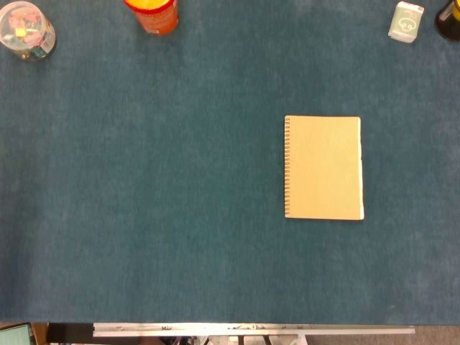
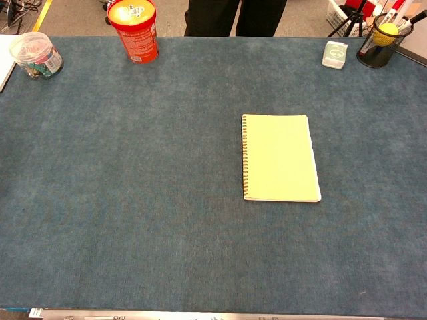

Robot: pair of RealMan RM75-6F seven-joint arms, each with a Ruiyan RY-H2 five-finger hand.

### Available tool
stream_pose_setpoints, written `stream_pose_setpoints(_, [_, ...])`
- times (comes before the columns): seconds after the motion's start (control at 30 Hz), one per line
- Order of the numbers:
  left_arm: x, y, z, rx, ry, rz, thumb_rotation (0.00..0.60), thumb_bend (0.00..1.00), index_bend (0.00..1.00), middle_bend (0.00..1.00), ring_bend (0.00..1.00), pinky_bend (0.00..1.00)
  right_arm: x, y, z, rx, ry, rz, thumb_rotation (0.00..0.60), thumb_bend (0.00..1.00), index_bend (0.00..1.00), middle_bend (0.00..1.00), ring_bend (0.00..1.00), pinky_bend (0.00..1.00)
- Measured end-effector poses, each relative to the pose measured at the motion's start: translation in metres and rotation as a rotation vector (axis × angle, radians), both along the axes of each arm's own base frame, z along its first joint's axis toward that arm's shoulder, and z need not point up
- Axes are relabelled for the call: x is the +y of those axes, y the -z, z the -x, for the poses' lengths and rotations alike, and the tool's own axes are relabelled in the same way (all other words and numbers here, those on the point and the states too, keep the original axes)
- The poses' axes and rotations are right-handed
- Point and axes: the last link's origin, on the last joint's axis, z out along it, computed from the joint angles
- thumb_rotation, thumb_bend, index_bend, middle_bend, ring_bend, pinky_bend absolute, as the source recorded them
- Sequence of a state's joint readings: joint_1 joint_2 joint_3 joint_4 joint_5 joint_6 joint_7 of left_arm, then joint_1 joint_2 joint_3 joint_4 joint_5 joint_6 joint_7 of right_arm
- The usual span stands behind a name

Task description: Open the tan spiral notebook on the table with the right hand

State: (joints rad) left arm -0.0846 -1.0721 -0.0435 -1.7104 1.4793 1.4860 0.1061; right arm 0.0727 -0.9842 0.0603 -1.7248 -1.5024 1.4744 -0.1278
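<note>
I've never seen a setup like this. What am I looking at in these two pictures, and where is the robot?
Both pictures come from cameras mounted on the robot itself: one on its head, looking almost straight down, and one on its chest, looking forward across the table. The robot has two arms ending in hands with fingers, but neither hand shows in either picture, so nothing is being held.

On the blue table covering lies a closed tan spiral notebook, flat, with its wire binding on the left edge. Along the far edge stand a red tub, a clear round jar of small colourful items, a small white box and a black mesh pen cup. Behind the table, the chest view shows the dark legs of a person standing there.
</note>
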Motion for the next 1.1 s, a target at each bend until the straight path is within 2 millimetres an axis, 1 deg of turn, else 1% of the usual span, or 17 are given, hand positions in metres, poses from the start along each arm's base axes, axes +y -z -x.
stream_pose_setpoints(0.23, [-0.001,0.000,-0.001,-0.002,0.005,-0.001,0.600,0.51,0.30,0.28,0.15,0.17,-0.002,0.000,-0.004,-0.014,-0.031,-0.001,0.600,0.27,0.38,0.32,0.21,0.20])
stream_pose_setpoints(0.43, [-0.001,0.000,-0.002,-0.001,0.007,0.002,0.600,0.51,0.29,0.27,0.15,0.17,-0.004,0.001,-0.014,-0.030,-0.106,-0.012,0.600,0.27,0.38,0.32,0.21,0.20])
stream_pose_setpoints(0.57, [-0.001,-0.001,-0.003,-0.002,0.005,0.005,0.600,0.51,0.29,0.27,0.15,0.17,-0.006,0.006,-0.020,-0.026,-0.148,-0.045,0.600,0.27,0.38,0.32,0.21,0.20])
stream_pose_setpoints(0.63, [-0.002,-0.001,-0.002,0.000,0.005,0.007,0.600,0.51,0.29,0.27,0.15,0.17,-0.008,0.009,-0.023,-0.015,-0.168,-0.070,0.600,0.22,0.38,0.32,0.21,0.20])
stream_pose_setpoints(0.67, [-0.002,-0.001,-0.002,0.000,0.004,0.007,0.600,0.51,0.29,0.27,0.15,0.17,-0.009,0.011,-0.024,-0.007,-0.179,-0.081,0.600,0.17,0.38,0.32,0.21,0.20])
stream_pose_setpoints(0.7, [-0.002,-0.001,-0.003,0.000,0.004,0.008,0.600,0.51,0.30,0.27,0.15,0.17,-0.011,0.015,-0.026,0.006,-0.197,-0.097,0.600,0.11,0.38,0.32,0.21,0.20])
stream_pose_setpoints(0.77, [-0.003,-0.001,-0.003,0.000,0.003,0.011,0.600,0.51,0.30,0.27,0.15,0.17,-0.014,0.021,-0.029,0.026,-0.226,-0.120,0.600,0.05,0.38,0.32,0.21,0.20])
stream_pose_setpoints(0.83, [-0.003,-0.002,-0.003,0.001,0.004,0.011,0.600,0.51,0.29,0.27,0.15,0.17,-0.018,0.031,-0.031,0.048,-0.255,-0.149,0.600,0.01,0.37,0.31,0.21,0.20])
stream_pose_setpoints(0.97, [-0.005,-0.007,-0.004,-0.004,0.008,-0.002,0.600,0.51,0.29,0.27,0.15,0.17,-0.024,0.051,-0.034,0.095,-0.302,-0.207,0.600,0.00,0.35,0.28,0.18,0.21])
stream_pose_setpoints(1.1, [-0.009,-0.009,-0.002,-0.003,0.007,0.000,0.600,0.51,0.30,0.27,0.15,0.17,-0.030,0.075,-0.040,0.117,-0.337,-0.278,0.600,0.00,0.34,0.28,0.17,0.21])
